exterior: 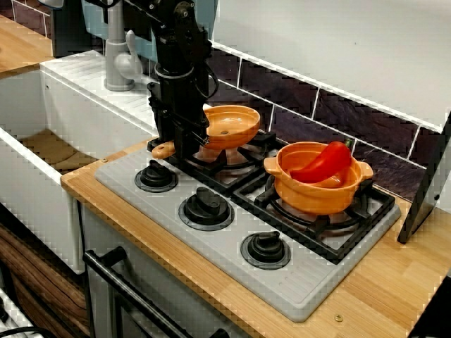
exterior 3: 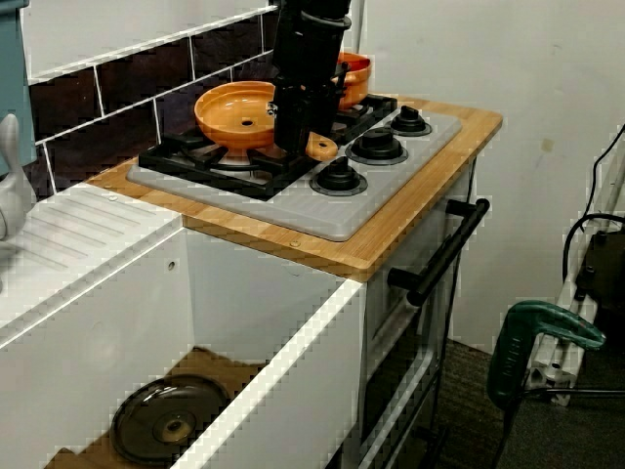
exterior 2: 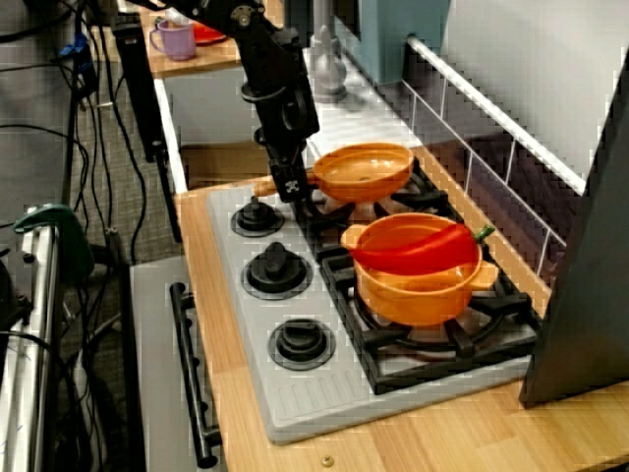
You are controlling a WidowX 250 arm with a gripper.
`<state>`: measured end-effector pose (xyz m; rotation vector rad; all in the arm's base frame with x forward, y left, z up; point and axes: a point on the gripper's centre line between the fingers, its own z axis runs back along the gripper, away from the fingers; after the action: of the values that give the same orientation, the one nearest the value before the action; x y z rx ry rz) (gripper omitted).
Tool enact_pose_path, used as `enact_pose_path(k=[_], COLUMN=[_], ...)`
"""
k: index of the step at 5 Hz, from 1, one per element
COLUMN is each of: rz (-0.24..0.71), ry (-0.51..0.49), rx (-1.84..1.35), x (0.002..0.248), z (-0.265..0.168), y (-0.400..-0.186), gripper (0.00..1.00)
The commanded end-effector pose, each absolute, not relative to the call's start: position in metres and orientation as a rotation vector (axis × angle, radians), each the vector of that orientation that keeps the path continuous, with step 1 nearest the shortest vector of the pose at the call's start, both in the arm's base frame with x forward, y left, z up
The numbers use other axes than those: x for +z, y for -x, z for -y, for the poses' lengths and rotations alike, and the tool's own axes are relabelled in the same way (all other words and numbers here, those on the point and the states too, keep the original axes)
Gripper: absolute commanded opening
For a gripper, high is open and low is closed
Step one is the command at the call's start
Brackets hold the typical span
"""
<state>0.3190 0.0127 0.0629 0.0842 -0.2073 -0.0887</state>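
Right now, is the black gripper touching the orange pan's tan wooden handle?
Cannot tell. From the sink side, the black gripper straddles the tan handle of the orange pan, but its own bulk hides the contact spot.

The pot holding a red pepper stands close beside the pan; tiled wall behind, knobs in front

Mostly plastic and wood here

Pan and pot are shiny orange plastic, the pepper glossy red; the stove top is matt grey with fine ridges, grates matt black, counter smooth light wood, wall tiles dark and glossy.
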Motion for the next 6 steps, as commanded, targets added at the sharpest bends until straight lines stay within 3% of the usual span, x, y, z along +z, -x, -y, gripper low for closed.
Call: enact_pose_path(k=[1, 3, 6], rz=[0.226, 0.196, 0.253], ry=[-0.081, -0.016, 0.021], rx=[-0.07, -0.045, -0.057], x=[0.075, 0.088, 0.123], z=[-0.016, -0.021, -0.003], y=[-0.326, -0.332, -0.334], gripper=[1.0, 1.0, 1.0])
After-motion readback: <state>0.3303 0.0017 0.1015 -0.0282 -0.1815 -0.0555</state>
